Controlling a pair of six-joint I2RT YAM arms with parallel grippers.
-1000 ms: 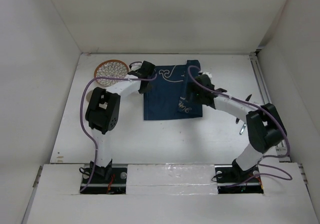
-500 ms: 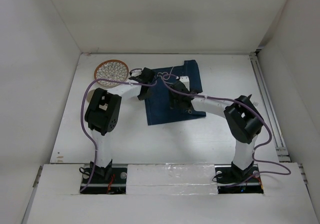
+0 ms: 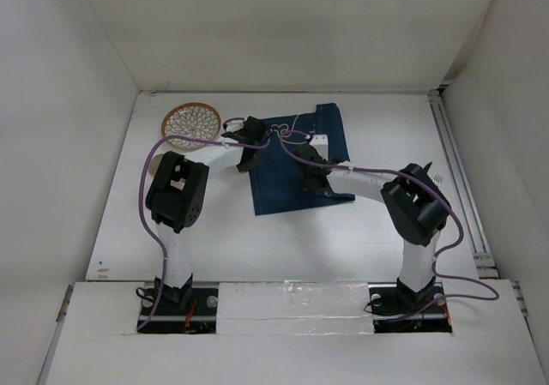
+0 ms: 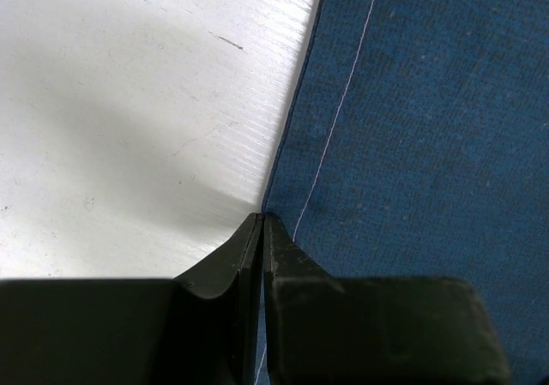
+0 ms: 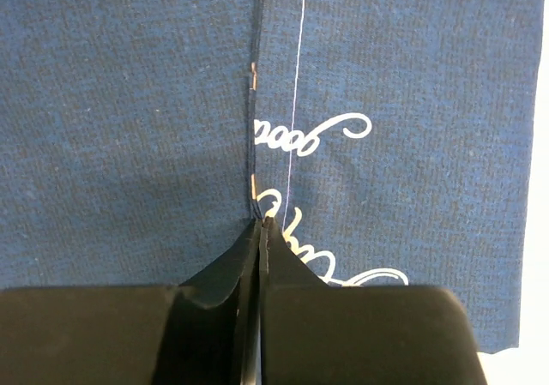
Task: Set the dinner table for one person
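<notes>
The dinner table (image 3: 343, 231) is a plain white top. On it lies a navy placemat (image 3: 279, 183) with white line drawings, its right part folded over. My left gripper (image 3: 249, 149) is shut on the mat's left edge, and the left wrist view shows the gripper (image 4: 262, 219) pinching the hem of the placemat (image 4: 412, 145) beside bare table (image 4: 129, 128). My right gripper (image 3: 302, 164) sits over the mat's middle. In the right wrist view, the gripper (image 5: 259, 223) is shut on a folded edge of the placemat (image 5: 129, 128).
A round plate (image 3: 190, 121) with a brown rim and a pale pattern sits at the back left, just beyond the left wrist. A small metal piece of cutlery (image 3: 437, 179) shows behind the right elbow. White walls enclose the table on three sides.
My right arm has swung left over the placemat and its jaws have gone from open to shut on a fold. The mat has turned slightly. The left gripper has stayed shut on the edge.
</notes>
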